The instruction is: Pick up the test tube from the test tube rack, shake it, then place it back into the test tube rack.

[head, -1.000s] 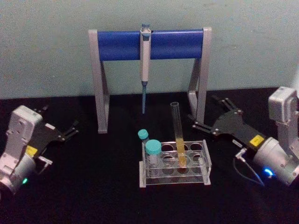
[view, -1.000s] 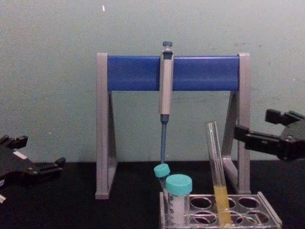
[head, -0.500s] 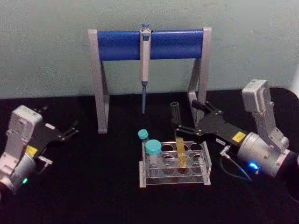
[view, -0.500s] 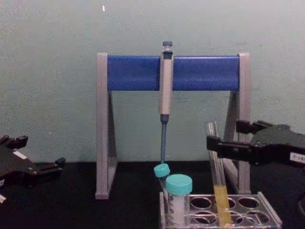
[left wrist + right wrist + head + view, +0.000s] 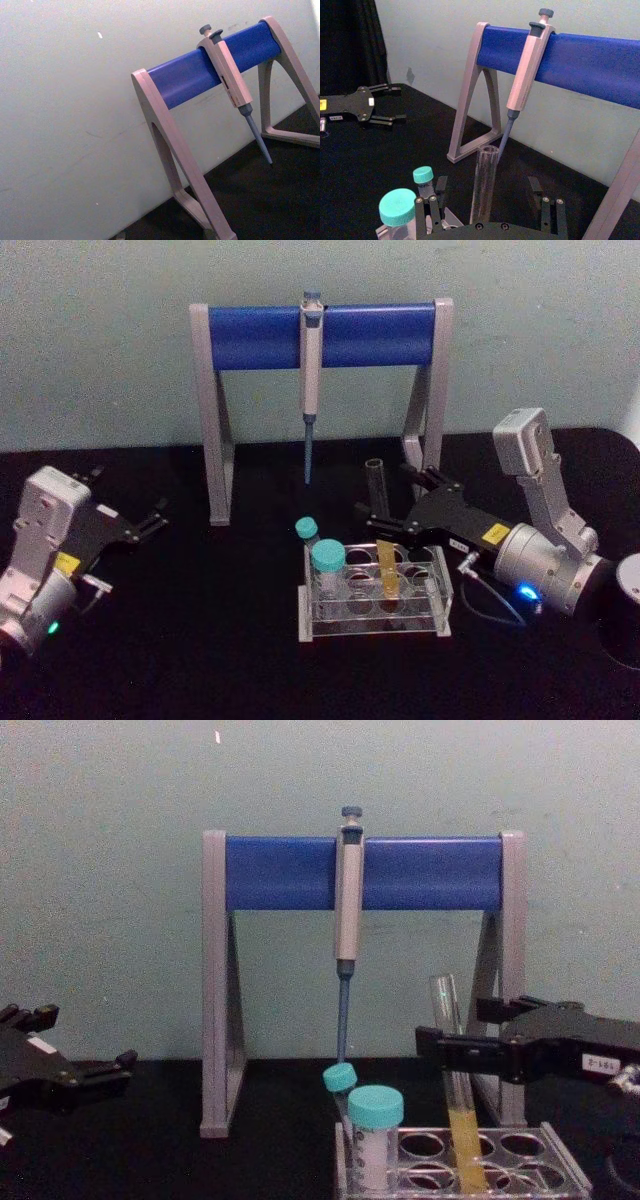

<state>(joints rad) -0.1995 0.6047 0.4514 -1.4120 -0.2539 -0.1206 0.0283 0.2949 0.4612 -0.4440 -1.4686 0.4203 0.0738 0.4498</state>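
Around the tube [image 5: 375, 478], seated in the rack [image 5: 372, 632], the right tool [image 5: 382, 490] is now set released, swung in from the right, so clenching is judged next; the left tool [image 5: 128, 496] is parked released.

The right claw [image 5: 384, 493] is no longer out at the right of the bench [image 5: 200, 640] beside the stand's leg [image 5: 430, 410]. It now sits further left, its spread fingers [image 5: 432, 1042] straddling the clear upper part of the test tube [image 5: 375, 472], above the rack [image 5: 441, 592].
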